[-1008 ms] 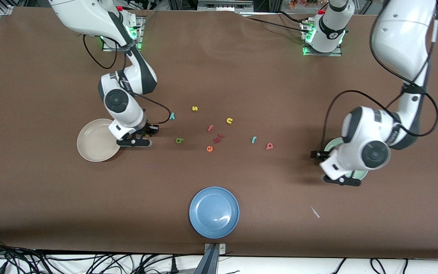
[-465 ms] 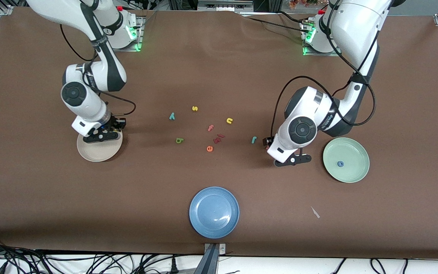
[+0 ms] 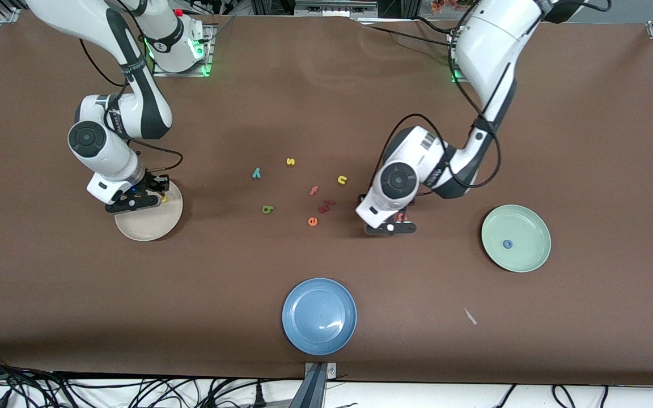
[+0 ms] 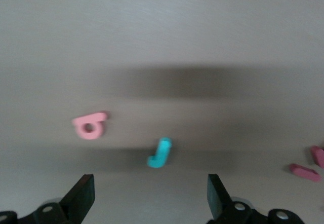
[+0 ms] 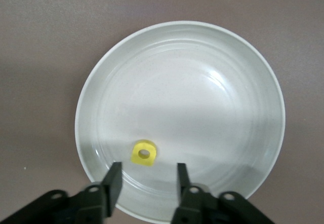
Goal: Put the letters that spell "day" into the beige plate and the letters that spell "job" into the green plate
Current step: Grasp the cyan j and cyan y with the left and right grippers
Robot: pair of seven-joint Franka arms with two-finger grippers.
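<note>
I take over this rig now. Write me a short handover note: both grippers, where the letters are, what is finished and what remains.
Right gripper: open over the round cream-beige plate; the yellow foam "d" lies in it.
Left gripper: open, empty, over the teal hooked "j" and red-pink "b" on the table.
Pale mint-green plate: holds the blue ring "o".
Done: "d", "o".
Left: "j" and "b" to green; olive-green "a" and teal "y", both on the table, to beige.
</note>
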